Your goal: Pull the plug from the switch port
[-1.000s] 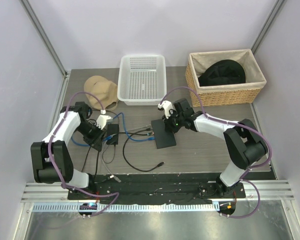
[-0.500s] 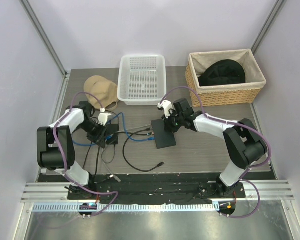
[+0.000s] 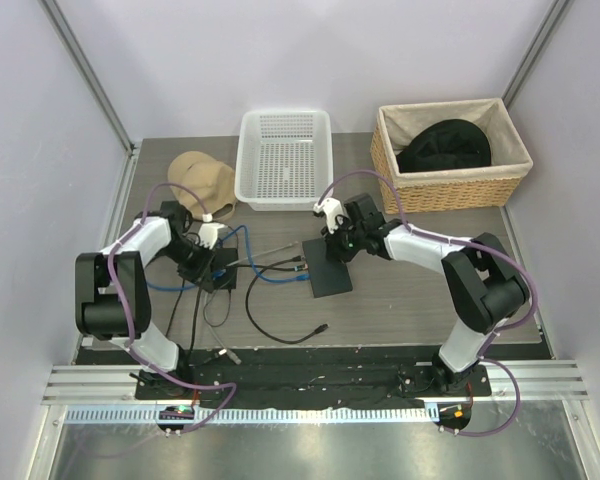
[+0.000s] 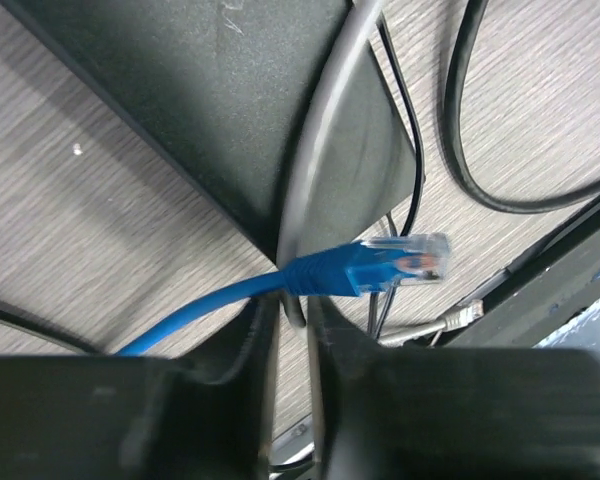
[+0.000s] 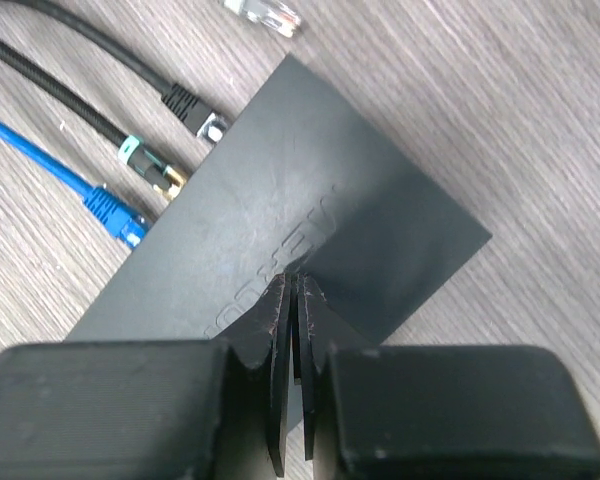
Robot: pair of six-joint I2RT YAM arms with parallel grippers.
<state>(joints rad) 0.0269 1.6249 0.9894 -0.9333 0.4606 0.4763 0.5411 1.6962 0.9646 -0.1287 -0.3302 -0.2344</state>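
We find the switch (image 3: 330, 280) lying flat near the middle of the tabletop (image 3: 420, 300), its socket edge turned toward the left edge. The right jaws are pressed together, with only a hairline slit between them, and their tips rest on the switch's top face. We take this as pinning the box so it cannot slide when a cable is tugged. Three connectors meet the socket edge: a black plug (image 5: 192, 108), a teal-collared plug (image 5: 150, 172) and a blue plug (image 5: 115, 212). All three look seated, though we cannot see into the ports. A clear plug (image 5: 265, 15) lies loose just off the switch's corner.

Toward the left edge, the left jaws hang over the adapter brick (image 4: 200, 90). They stand almost together. A grey cord (image 4: 320, 130) runs into the narrow gap, and a blue cable (image 4: 210, 312) crosses their tips just behind its free connector (image 4: 405, 262), which sits in nothing. We cannot tell whether either is actually pinched.

As we judge it, the bracing is done and the pull is too. What remains is to carry the unplugged grey cord away from the switch.
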